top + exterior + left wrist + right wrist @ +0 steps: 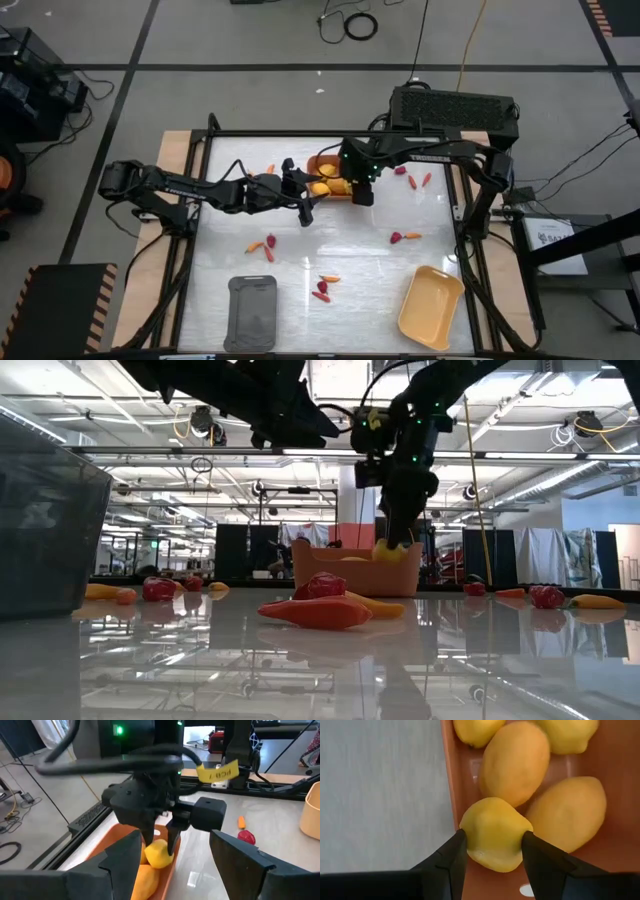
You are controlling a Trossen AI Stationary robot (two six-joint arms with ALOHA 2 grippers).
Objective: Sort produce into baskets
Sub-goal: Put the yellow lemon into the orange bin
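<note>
A: A lemon [495, 834] is clamped between the fingers of the right end effector [361, 186], just above centre in the high view, over the orange-brown basket [322, 163].

B: Two more lemons and two mangoes are seen packed in that basket beside it. The left end effector [303, 197] is held partly open and empty, just left of the basket.

A: Small red and orange peppers are scattered across the bench [350, 262]. The dark grey basket [252, 313] is set at lower centre-left, the pale yellow basket [431, 306] at lower right.
</note>
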